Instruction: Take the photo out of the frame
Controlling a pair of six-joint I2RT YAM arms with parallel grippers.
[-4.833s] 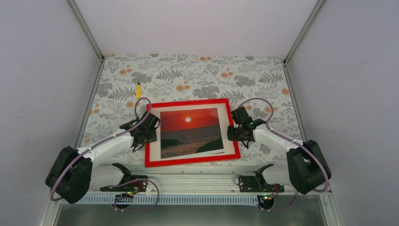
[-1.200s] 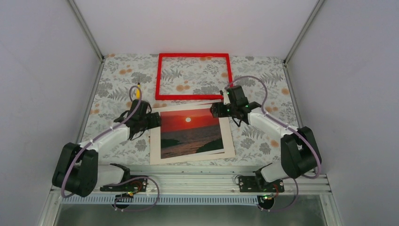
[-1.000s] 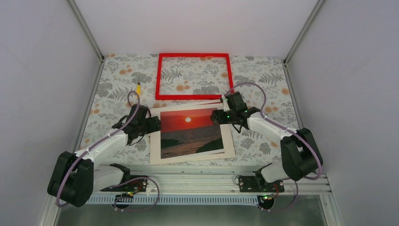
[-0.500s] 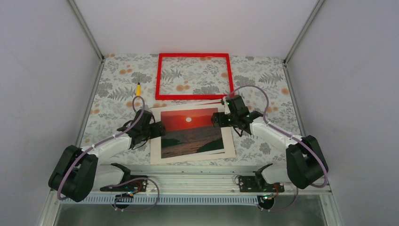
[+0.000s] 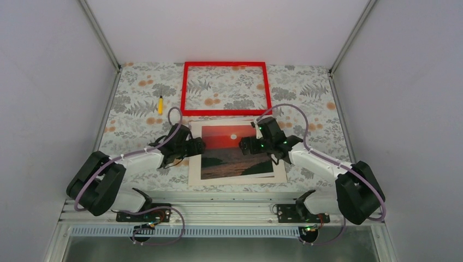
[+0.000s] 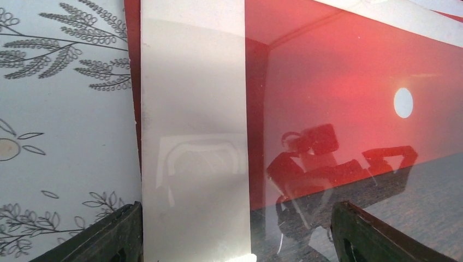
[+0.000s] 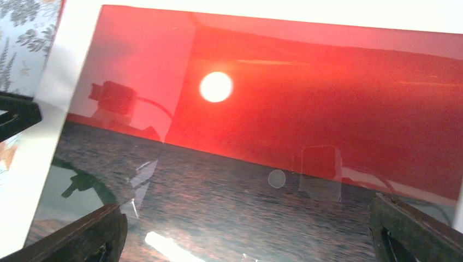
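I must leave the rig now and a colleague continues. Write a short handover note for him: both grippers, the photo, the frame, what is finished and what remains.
Left gripper: open, low at the photo's left border, holding nothing.
Right gripper: open, low above the photo, holding nothing.
Photo: flat on the table, near side, between the two grippers.
Frame: empty, flat at the far side, apart from the photo.
Done: the photo is out of the frame.
Left: probably only to draw both arms back. The surface is glossy, so I cannot tell whether a clear pane covers the print.
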